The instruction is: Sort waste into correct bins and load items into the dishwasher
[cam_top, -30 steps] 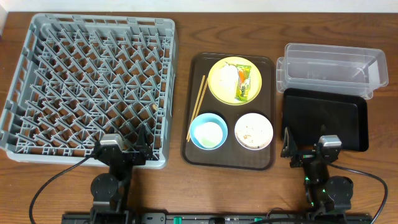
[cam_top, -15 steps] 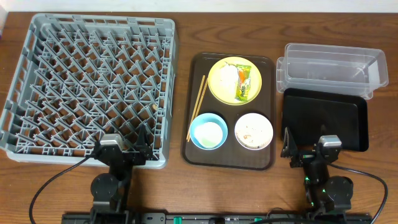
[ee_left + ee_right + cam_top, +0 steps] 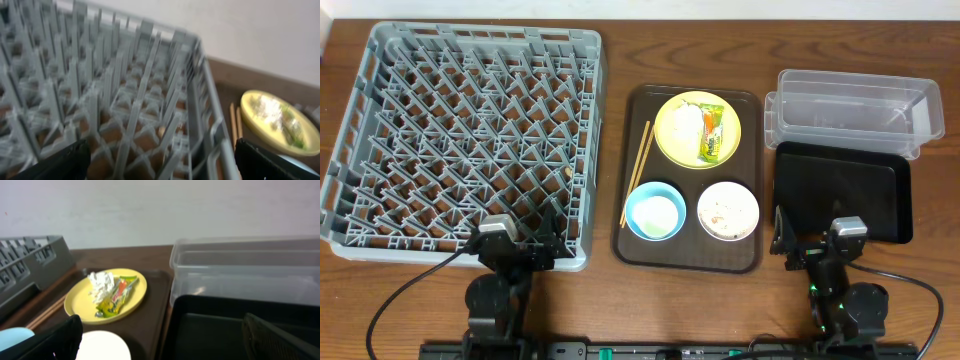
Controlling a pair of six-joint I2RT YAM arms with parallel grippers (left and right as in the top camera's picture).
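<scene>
On the brown serving tray (image 3: 632, 247) a yellow plate (image 3: 672, 140) holds a crumpled white tissue (image 3: 686, 117) and a green-orange wrapper (image 3: 710, 135). Chopsticks (image 3: 638, 172) lie along the tray's left side. A light blue bowl (image 3: 642, 205) holds something white. A white bowl (image 3: 728, 210) holds crumbs. The grey dish rack (image 3: 460, 140) fills the left. A clear tub (image 3: 855, 110) and a black tray (image 3: 842, 190) stand at the right. My left gripper (image 3: 520, 246) is open at the rack's near right corner (image 3: 162, 167). My right gripper (image 3: 810, 248) is open at the black tray's near edge (image 3: 162, 345).
The right wrist view shows the plate (image 3: 137, 287), the wrapper (image 3: 117, 297), the tissue (image 3: 100, 282), the tub (image 3: 250, 270) and the black tray (image 3: 210, 325). The left wrist view is blurred and shows the rack's pegs (image 3: 125, 100).
My left gripper has shifted slightly at the rack's corner. My right arm and all the objects have not moved.
</scene>
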